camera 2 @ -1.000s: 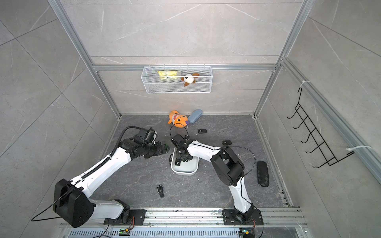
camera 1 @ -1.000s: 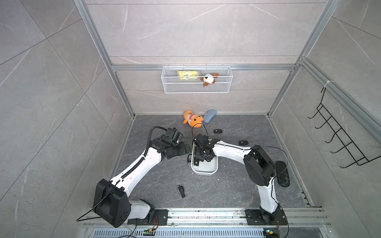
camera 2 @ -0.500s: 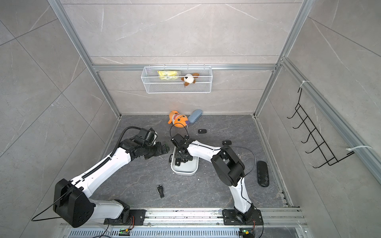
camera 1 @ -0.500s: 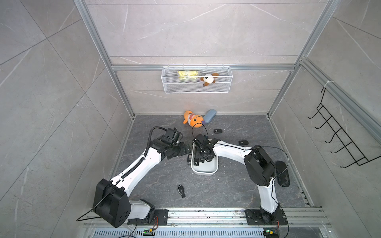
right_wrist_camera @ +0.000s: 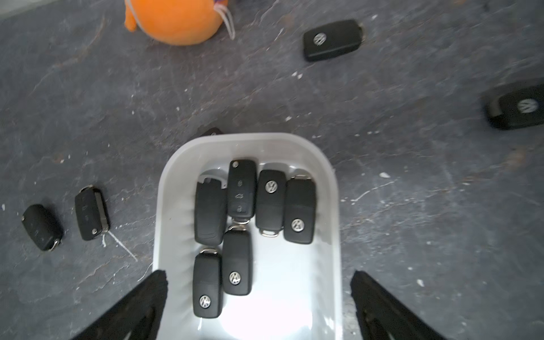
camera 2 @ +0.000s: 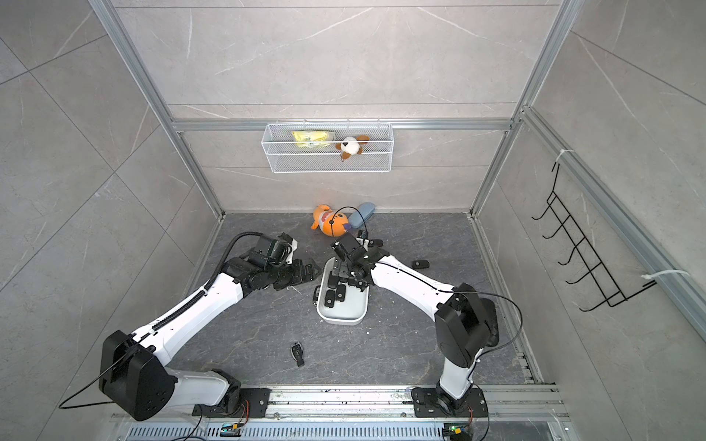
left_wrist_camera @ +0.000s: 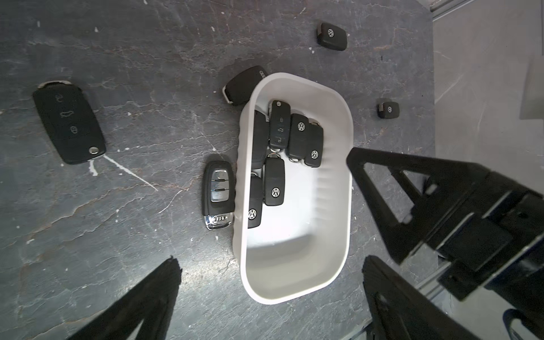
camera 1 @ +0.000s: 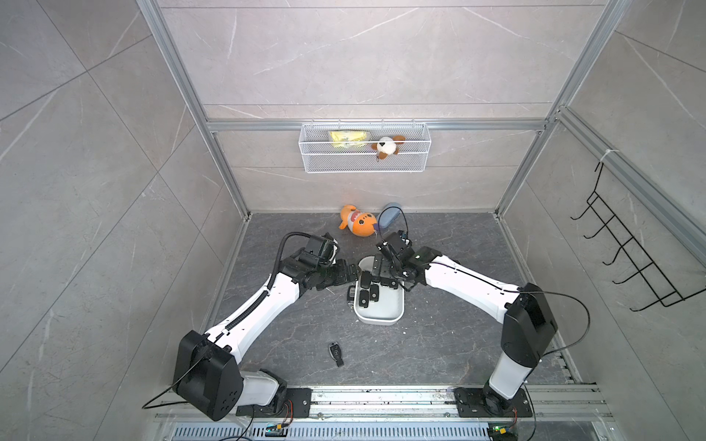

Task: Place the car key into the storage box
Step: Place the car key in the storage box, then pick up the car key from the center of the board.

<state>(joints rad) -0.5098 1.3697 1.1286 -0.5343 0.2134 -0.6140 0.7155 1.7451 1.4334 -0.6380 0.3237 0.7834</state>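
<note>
Looking down from the right gripper (right_wrist_camera: 259, 275), we find its fingers spread wide and holding nothing, hovering over the storage box (right_wrist_camera: 248, 137). Six car keys (right_wrist_camera: 237, 262) lie flat inside, the nearest directly below and clear of both fingers. The left gripper (left_wrist_camera: 270, 260) is likewise wide open and empty, near the box. A silver-faced key (left_wrist_camera: 219, 195) lies just beside the box's outer wall. Further keys (right_wrist_camera: 331, 39) and an orange plush toy (right_wrist_camera: 176, 20) lie on the worktop (right_wrist_camera: 88, 88).
</note>
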